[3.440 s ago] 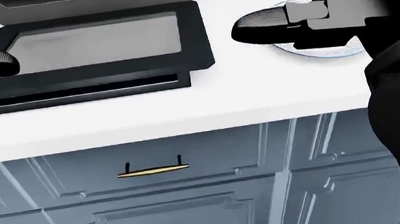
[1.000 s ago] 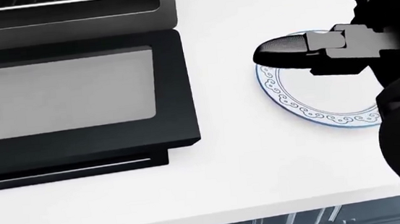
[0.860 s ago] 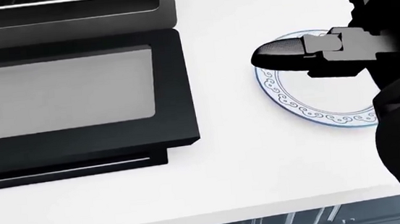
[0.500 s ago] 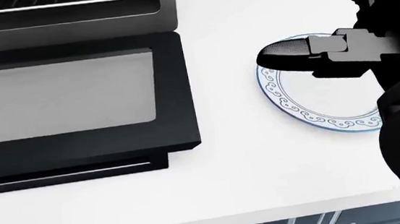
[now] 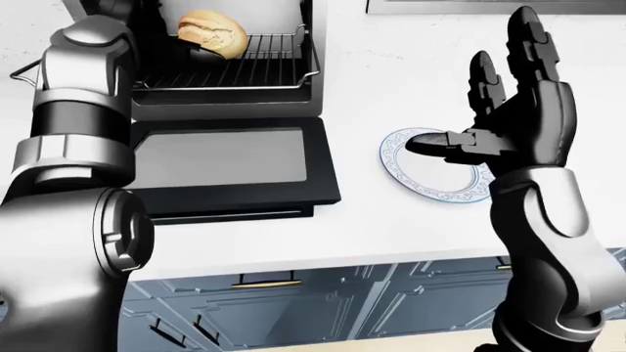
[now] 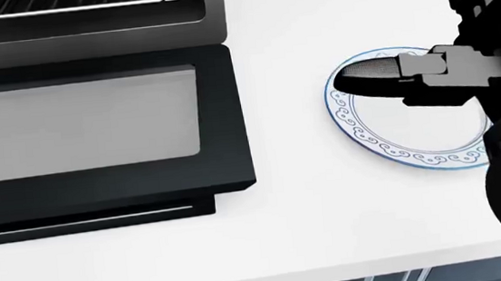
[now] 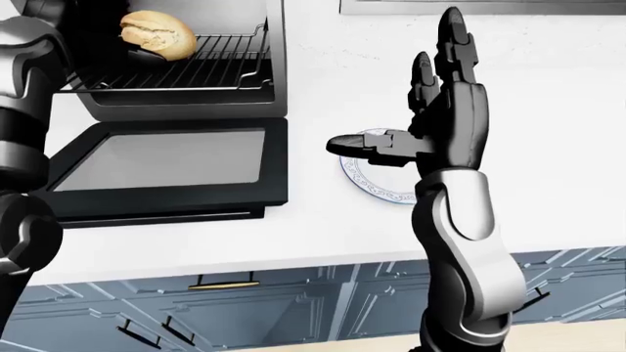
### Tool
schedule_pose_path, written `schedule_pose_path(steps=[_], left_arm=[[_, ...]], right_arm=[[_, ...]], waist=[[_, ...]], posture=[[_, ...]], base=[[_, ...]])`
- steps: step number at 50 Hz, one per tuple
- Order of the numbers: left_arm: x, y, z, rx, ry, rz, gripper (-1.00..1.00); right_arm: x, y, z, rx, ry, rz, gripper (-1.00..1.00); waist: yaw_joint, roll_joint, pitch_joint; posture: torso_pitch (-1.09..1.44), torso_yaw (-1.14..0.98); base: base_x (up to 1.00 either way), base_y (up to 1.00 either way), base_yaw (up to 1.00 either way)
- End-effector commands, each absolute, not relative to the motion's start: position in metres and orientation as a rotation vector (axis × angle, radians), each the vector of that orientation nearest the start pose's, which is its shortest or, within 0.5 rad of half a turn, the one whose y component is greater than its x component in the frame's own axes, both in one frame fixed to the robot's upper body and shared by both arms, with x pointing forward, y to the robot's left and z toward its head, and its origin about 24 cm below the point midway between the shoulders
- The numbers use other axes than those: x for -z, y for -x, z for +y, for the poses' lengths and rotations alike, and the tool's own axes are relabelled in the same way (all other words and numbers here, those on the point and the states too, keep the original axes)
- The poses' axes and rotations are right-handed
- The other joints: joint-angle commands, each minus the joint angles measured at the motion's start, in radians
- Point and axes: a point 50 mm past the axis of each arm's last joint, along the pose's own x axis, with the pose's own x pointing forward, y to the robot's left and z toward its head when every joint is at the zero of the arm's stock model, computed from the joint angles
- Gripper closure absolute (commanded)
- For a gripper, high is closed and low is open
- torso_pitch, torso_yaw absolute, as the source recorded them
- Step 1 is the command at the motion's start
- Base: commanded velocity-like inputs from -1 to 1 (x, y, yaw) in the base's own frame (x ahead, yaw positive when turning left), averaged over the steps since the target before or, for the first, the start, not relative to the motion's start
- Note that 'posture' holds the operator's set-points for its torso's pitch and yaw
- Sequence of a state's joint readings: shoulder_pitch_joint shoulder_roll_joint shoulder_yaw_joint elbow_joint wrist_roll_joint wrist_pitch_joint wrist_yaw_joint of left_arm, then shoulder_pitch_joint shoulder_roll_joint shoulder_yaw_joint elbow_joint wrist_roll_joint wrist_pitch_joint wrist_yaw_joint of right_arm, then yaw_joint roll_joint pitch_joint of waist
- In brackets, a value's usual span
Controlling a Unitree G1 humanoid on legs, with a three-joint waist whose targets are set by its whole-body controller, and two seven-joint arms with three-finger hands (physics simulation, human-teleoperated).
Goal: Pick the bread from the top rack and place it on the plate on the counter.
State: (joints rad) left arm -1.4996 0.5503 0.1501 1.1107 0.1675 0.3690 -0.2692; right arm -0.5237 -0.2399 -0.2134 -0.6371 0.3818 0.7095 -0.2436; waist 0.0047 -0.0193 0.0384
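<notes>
The bread [image 5: 210, 33], a round golden roll, lies on the wire rack [image 5: 244, 70] inside the open toaster oven. My left arm [image 5: 83, 81] rises along the left of the left-eye view and reaches into the oven beside the bread; its hand is mostly hidden, with a dark shape just under the roll. My right hand [image 5: 470, 88] is open, fingers upright and thumb stretched out over the plate [image 6: 414, 136]. The plate is white with a blue patterned rim and holds nothing.
The oven's glass door [image 5: 225, 158] lies folded down flat on the white counter [image 5: 391, 227], left of the plate. Blue-grey cabinet fronts [image 5: 293, 308] with a brass drawer handle run below the counter edge.
The head view has shifted slightly, so oven door and plate sit a little lower and further right. My right thumb has drifted right over the plate. The left hand seen 3.4 s ago has left the head view.
</notes>
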Motion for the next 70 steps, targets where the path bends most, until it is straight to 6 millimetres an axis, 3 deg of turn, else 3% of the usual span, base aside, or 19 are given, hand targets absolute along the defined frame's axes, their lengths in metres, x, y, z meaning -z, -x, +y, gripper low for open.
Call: schedule_pose_path(steps=[1, 3, 9, 21, 22, 24, 26, 32, 35, 39, 53, 70], left_arm=[[-0.355, -0.404, 0.236, -0.073, -0.321, -0.129, -1.00], [-0.356, -0.404, 0.236, -0.073, -0.321, -0.130, -1.00], [-0.358, -0.403, 0.236, -0.073, -0.326, -0.129, -0.46], [-0.357, -0.404, 0.235, -0.069, -0.332, -0.125, -0.09], [-0.357, -0.404, 0.234, -0.065, -0.336, -0.125, 0.02], [-0.357, -0.404, 0.235, -0.065, -0.339, -0.121, 0.05], [-0.356, -0.404, 0.235, -0.063, -0.341, -0.121, 0.28], [-0.357, -0.403, 0.234, -0.057, -0.347, -0.120, 0.45], [-0.359, -0.402, 0.235, -0.060, -0.351, -0.124, 0.78], [-0.364, -0.400, 0.236, -0.066, -0.354, -0.132, 0.98], [-0.380, -0.389, 0.239, -0.089, -0.377, -0.168, 1.00], [-0.427, -0.363, 0.213, -0.053, -0.451, -0.271, 1.00]], right_arm=[[-0.270, -0.258, -0.175, 0.052, -0.107, -0.523, -1.00], [-0.270, -0.258, -0.175, 0.051, -0.107, -0.524, -1.00], [-0.270, -0.262, -0.173, 0.048, -0.109, -0.524, -1.00], [-0.270, -0.261, -0.175, 0.053, -0.108, -0.524, -1.00], [-0.269, -0.261, -0.175, 0.053, -0.109, -0.524, -1.00], [-0.269, -0.261, -0.175, 0.055, -0.109, -0.524, -1.00], [-0.268, -0.261, -0.175, 0.055, -0.109, -0.523, -1.00], [-0.267, -0.259, -0.178, 0.060, -0.109, -0.522, -1.00], [-0.267, -0.258, -0.178, 0.060, -0.108, -0.522, -1.00], [-0.266, -0.259, -0.177, 0.060, -0.109, -0.521, -1.00], [-0.268, -0.261, -0.176, 0.056, -0.108, -0.522, -1.00], [-0.273, -0.257, -0.178, 0.062, -0.107, -0.531, -1.00]], waist=[[0.000, 0.004, -0.028], [0.000, 0.003, -0.028], [-0.001, 0.004, -0.027], [0.001, 0.003, -0.027], [0.001, 0.003, -0.027], [0.001, 0.003, -0.028], [0.001, 0.003, -0.028], [0.002, 0.003, -0.029], [0.002, 0.003, -0.029], [0.000, 0.003, -0.030], [-0.003, 0.004, -0.026], [0.000, -0.001, -0.016]], posture=[[0.00, 0.00], [0.00, 0.00], [0.00, 0.00], [0.00, 0.00], [0.00, 0.00], [0.00, 0.00], [0.00, 0.00], [0.00, 0.00], [0.00, 0.00], [0.00, 0.00], [0.00, 0.00], [0.00, 0.00]], base=[[0.00, 0.00, 0.00], [0.00, 0.00, 0.00], [0.00, 0.00, 0.00], [0.00, 0.00, 0.00], [0.00, 0.00, 0.00], [0.00, 0.00, 0.00], [0.00, 0.00, 0.00], [0.00, 0.00, 0.00], [0.00, 0.00, 0.00], [0.00, 0.00, 0.00], [0.00, 0.00, 0.00], [0.00, 0.00, 0.00]])
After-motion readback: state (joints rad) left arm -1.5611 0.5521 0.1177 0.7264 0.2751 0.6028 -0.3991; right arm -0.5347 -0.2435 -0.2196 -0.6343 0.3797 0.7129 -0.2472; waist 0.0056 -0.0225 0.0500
